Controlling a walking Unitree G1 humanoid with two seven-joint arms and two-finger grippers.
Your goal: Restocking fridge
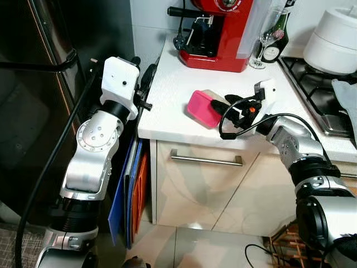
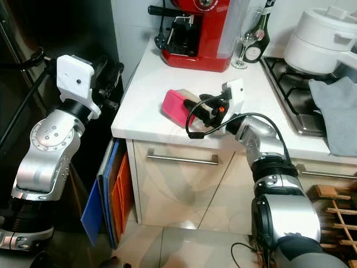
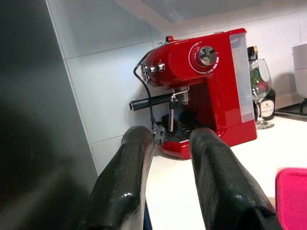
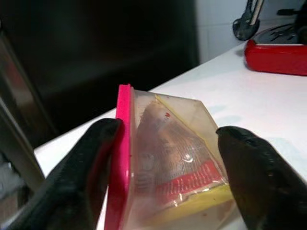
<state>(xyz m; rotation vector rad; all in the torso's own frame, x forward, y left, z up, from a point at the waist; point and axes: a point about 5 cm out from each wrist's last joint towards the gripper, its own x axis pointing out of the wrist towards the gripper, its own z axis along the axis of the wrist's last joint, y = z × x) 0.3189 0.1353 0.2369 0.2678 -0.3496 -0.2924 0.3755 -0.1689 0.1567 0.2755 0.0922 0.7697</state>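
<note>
A: Right gripper (image 1: pixel 227 106) out over white counter (image 1: pixel 167 89), fingers (image 4: pixel 91 163) set either side of pink-lidded container (image 1: pixel 205 107). One finger against pink lid, other at clear wall. Clamped or just bracketing, can't tell.

B: Container tipped on its side, near counter's front edge, above drawer handle (image 1: pixel 206 160). Something yellowish w/ red inside, blurred thru the plastic.

A: Left gripper (image 3: pixel 170 163) raised beside counter's left end, next to dark fridge (image 1: pixel 33 100). Fingers slightly apart, nothing between.

B: Behind: red espresso machine (image 1: pixel 215 33) against tiled wall, wine glass (image 1: pixel 265 39) & bottle (image 1: pixel 279 33) beside it. White pot (image 1: pixel 334 39) on hob, far right.
</note>
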